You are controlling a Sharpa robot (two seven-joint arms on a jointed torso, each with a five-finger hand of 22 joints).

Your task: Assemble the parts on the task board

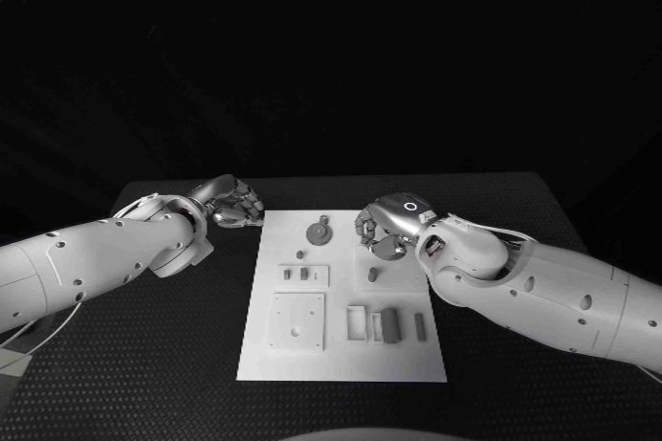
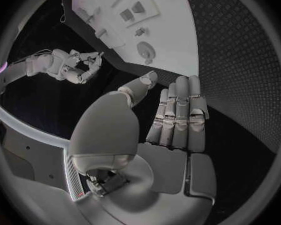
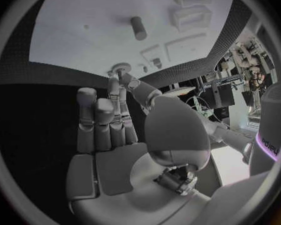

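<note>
Task board [image 1: 345, 360] lies mid table [image 1: 165, 364], w/ grey parts on it: round part [image 1: 319, 232] nr far edge, cylinder [image 1: 390, 326] nr the front. Right hand [image 1: 384, 232] sits over board's far right area, fingers curled; can't tell if it holds anything. Left hand [image 1: 234, 204] rests off board's far left corner, fingers straight & together, thumb apart, holding nothing.

The right robot hand [image 1: 387, 232] hangs over the far right part of the flat white rectangular task board [image 1: 400, 357], blocking it. The left robot hand [image 1: 234, 204] stands off its far left corner. The black dimpled desk [image 1: 152, 364] lies open to both sides; small grey upright parts [image 1: 390, 323] crowd the board's near middle.
</note>
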